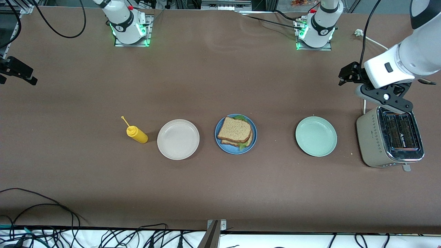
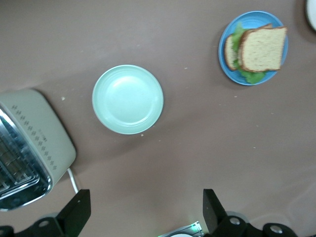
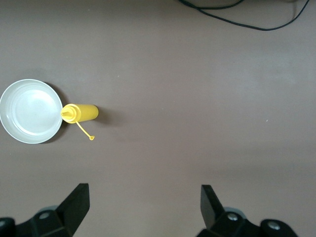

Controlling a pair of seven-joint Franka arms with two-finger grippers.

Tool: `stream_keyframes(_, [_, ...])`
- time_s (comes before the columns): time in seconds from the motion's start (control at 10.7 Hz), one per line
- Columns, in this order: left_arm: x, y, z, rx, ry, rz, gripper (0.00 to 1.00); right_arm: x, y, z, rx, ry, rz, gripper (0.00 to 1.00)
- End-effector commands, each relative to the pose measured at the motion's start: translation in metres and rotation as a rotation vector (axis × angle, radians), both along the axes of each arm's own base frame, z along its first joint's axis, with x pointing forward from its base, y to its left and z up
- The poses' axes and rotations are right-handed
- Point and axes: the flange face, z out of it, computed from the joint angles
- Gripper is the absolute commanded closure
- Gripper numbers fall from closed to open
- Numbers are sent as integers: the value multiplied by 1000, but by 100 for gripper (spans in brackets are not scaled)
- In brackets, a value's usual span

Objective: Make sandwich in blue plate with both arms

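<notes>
**A:** So, our sandwich [image 1: 235, 132] is sitting stacked on the blue plate [image 1: 220, 139], mid-table, between the beige-white plate [image 1: 178, 139] and the mint-green plate [image 1: 316, 136]. Top slice looks a bit skewed off the lower one, with lettuce [image 1: 244, 145] poking out at the edges. Looks pretty much assembled to us.

**B:** Agreed. Our left gripper [image 2: 143, 210] hangs over the table near the toaster [image 1: 389, 140], fingers spread wide, nothing in them. Our right gripper [image 3: 143, 207] is spread and empty too, over bare table toward the right arm's end, with the mustard bottle [image 1: 137, 134] in its wrist view.

**A:** So what's the step, just parking?

**B:** We'd guess so. If we do it well, we keep both claws high and away from the plate so nothing bumps that top slice. If we wanted it tidier, a gentle nudge squaring the bread, not a squeeze.
</notes>
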Motion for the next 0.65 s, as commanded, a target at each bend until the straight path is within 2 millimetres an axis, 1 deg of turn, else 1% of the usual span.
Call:
stream_keyframes(0.0, [-27,16,5,35,-122,77,0,4,2,0,14,9,-1,0])
stream_keyframes(0.09, [-35,19,8,38,-206,87,0,4,1,1,12,8,-1,0])
stream_keyframes(0.19, [-37,23,11,37,-218,95,0,4,0,1,10,8,2,0])
stream_keyframes(0.28, [-35,33,16,26,-225,115,0,3,-1,2,10,7,-1,0])
stream_keyframes(0.47, [-36,35,34,27,-246,119,0,4,0,2,10,5,-7,0])
stream_keyframes(0.56, [-41,34,33,46,-209,113,0,3,0,2,10,7,-6,0])
